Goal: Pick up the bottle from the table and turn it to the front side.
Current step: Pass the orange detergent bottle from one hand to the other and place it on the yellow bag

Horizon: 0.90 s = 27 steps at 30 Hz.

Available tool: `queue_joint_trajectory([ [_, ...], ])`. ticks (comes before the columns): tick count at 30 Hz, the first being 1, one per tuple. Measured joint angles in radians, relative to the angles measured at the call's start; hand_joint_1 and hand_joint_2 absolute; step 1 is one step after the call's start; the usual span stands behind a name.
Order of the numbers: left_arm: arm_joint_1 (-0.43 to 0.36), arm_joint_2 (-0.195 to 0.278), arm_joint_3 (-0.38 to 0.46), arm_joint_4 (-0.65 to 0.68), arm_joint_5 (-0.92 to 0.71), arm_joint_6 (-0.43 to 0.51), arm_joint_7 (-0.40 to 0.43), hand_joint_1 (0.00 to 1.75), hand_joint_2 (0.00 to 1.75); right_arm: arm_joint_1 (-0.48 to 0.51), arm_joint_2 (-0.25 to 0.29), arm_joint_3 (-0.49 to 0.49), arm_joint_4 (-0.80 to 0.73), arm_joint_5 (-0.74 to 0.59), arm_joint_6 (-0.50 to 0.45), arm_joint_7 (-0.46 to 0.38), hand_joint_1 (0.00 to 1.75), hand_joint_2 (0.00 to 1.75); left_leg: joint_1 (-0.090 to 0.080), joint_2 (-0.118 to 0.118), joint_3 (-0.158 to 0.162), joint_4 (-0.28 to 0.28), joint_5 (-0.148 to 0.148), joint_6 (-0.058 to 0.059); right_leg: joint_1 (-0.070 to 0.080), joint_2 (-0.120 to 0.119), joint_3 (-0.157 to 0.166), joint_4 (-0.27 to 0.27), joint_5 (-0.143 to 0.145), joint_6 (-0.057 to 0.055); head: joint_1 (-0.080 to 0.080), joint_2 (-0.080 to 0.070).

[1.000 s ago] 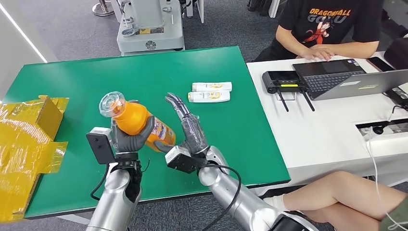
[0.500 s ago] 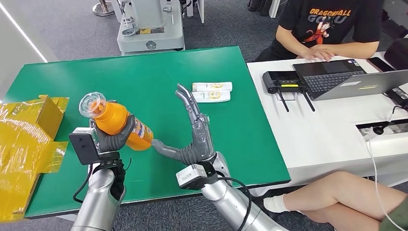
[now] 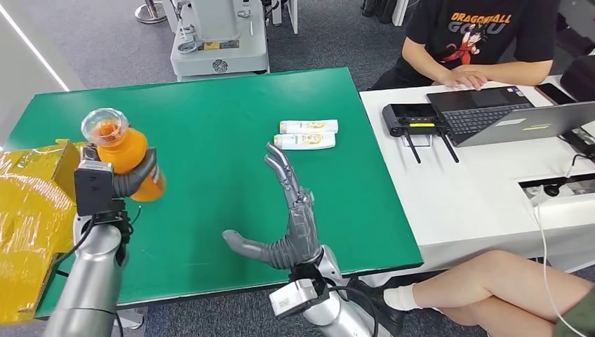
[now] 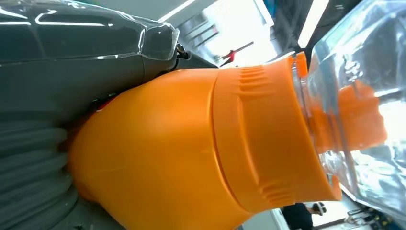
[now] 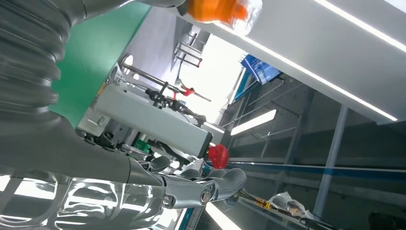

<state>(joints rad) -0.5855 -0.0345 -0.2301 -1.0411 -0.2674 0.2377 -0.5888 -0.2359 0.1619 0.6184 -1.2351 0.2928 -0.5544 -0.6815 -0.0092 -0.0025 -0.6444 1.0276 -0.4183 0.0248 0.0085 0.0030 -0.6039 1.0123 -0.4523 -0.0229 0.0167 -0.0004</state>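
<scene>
My left hand (image 3: 130, 181) grips an orange bottle (image 3: 126, 160) with a clear cap (image 3: 104, 127), lifted above the left part of the green table (image 3: 210, 119), cap pointing upward. Close up in the left wrist view, the bottle (image 4: 191, 148) lies against the grey hand (image 4: 43, 120), its clear cap (image 4: 359, 110) at the far end. My right hand (image 3: 284, 217) is open over the table's front middle, fingers stretched forward and thumb out to the left, holding nothing. The right wrist view shows these fingers (image 5: 191, 187) and the bottle (image 5: 215, 9) at the picture's edge.
Two white tubes (image 3: 307, 134) lie side by side near the table's right edge. A yellow cardboard box (image 3: 31, 203) stands at the left. A person (image 3: 477, 38) sits at a white desk (image 3: 477, 182) with a laptop (image 3: 505, 116) to the right; bare legs (image 3: 491, 288) are front right.
My left hand has carried the bottle leftward and upward, away from the right hand. The right hand has let go, drawn back toward me and spread open.
</scene>
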Motion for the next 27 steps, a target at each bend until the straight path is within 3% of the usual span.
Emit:
queue_joint_trajectory([
  [4, -0.074, 0.081, 0.005, 0.048, -0.135, -0.015, -0.013, 1.75, 1.75, 0.038, -0.012, 0.004, -0.029, 0.004, 0.005, 0.002, 0.00, 1.75, 0.001, 0.000, 0.000, 0.000, 0.000, 0.000, 0.000, 0.000, 0.000, 0.000, 0.000, 0.000, 0.000, 0.000],
  [9, -0.167, 0.146, 0.005, 0.156, -0.273, -0.018, -0.018, 1.75, 1.75, 0.089, -0.022, 0.003, -0.082, 0.038, -0.008, 0.022, 0.00, 1.75, 0.000, 0.000, 0.000, 0.000, 0.000, 0.000, 0.000, 0.000, 0.000, 0.000, 0.000, 0.000, 0.000, 0.000],
  [14, -0.212, 0.174, 0.004, 0.231, -0.297, -0.032, -0.030, 1.75, 1.75, 0.126, -0.025, 0.002, -0.137, 0.072, -0.008, 0.051, 0.00, 1.75, 0.000, 0.001, 0.000, 0.000, 0.000, -0.001, 0.000, 0.000, 0.000, 0.000, 0.000, -0.001, 0.000, 0.000],
  [27, -0.215, 0.237, -0.047, 0.300, -0.413, 0.003, -0.080, 1.75, 1.75, 0.162, -0.026, -0.014, -0.202, 0.095, 0.028, 0.073, 0.00, 1.75, 0.001, 0.001, 0.000, 0.000, 0.000, -0.001, 0.000, 0.001, 0.000, 0.000, 0.000, -0.001, 0.000, 0.000],
])
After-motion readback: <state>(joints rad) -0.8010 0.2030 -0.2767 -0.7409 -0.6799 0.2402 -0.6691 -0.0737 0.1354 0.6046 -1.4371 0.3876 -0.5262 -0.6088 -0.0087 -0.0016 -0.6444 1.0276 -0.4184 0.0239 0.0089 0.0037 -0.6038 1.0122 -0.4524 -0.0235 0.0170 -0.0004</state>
